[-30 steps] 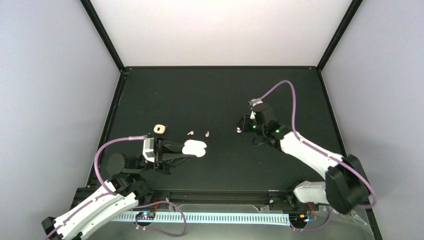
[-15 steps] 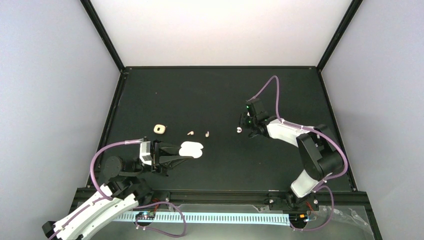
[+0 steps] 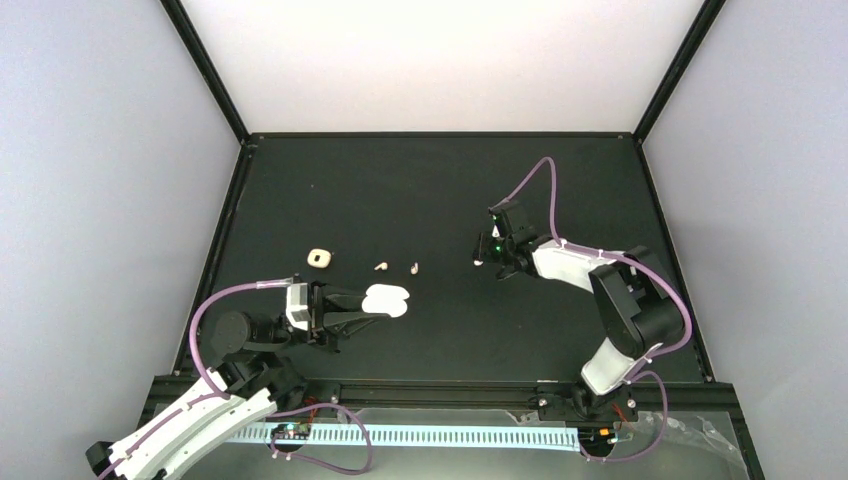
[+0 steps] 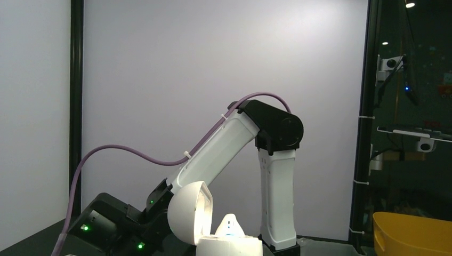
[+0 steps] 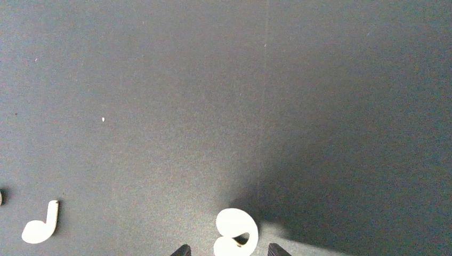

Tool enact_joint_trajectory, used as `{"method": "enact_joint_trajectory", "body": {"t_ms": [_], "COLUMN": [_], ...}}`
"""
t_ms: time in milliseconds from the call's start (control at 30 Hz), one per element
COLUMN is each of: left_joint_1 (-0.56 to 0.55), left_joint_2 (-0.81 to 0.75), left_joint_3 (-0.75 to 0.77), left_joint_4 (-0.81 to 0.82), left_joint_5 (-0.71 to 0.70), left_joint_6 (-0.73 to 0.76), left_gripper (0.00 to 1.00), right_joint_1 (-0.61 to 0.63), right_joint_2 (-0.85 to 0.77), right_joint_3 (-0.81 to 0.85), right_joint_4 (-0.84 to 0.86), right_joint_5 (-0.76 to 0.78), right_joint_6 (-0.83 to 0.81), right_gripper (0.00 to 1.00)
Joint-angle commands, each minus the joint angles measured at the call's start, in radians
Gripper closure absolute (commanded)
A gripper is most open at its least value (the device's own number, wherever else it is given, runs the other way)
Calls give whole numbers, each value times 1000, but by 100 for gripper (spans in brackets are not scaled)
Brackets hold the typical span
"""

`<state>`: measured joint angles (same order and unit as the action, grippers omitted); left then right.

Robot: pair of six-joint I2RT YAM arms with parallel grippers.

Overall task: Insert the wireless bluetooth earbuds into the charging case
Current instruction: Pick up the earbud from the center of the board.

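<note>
My left gripper is shut on the white charging case and holds it with the lid open. In the left wrist view the lid stands up at the left and one white earbud sits in the base. My right gripper is open and low over a white earbud. In the right wrist view this earbud lies on the mat between my two fingertips, apart from both. Two pale beige earbuds lie mid-table.
A small beige case lies on the black mat left of the beige earbuds. One beige earbud shows at the lower left of the right wrist view. Black frame rails edge the mat.
The right arm has folded, its elbow swinging left, and the gripper has dropped down around the white earbud. The left gripper with the case has drawn back slightly left.
</note>
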<state>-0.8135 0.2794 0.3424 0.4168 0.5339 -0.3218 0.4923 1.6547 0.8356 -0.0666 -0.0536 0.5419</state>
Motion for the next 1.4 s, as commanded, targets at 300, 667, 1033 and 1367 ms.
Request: {"method": "enact_joint_trajectory", "body": {"t_ms": [300,667,1033,1367], "left_joint_1": [-3,-3,-3,-3], "left_joint_2": [-20,-10,-9,-2], "left_joint_3": [6,7,8,10], "left_joint_4": [-5,2,-2,-1], "left_joint_5": [-9,-9,-4,-6], "left_joint_6": [10,10,5,5], "left_gripper": [98,98,98,98], "right_joint_1": [-2,20,27,-50], "right_joint_2": [68,63,-63,74], "right_joint_3": [-13,9,27,155], "right_joint_4": [45,81,-1,-45], "right_joint_5": [-82,-222,-107,-100], "right_joint_6": [99,171,71,7], "right_gripper": [60,60,60,57]}}
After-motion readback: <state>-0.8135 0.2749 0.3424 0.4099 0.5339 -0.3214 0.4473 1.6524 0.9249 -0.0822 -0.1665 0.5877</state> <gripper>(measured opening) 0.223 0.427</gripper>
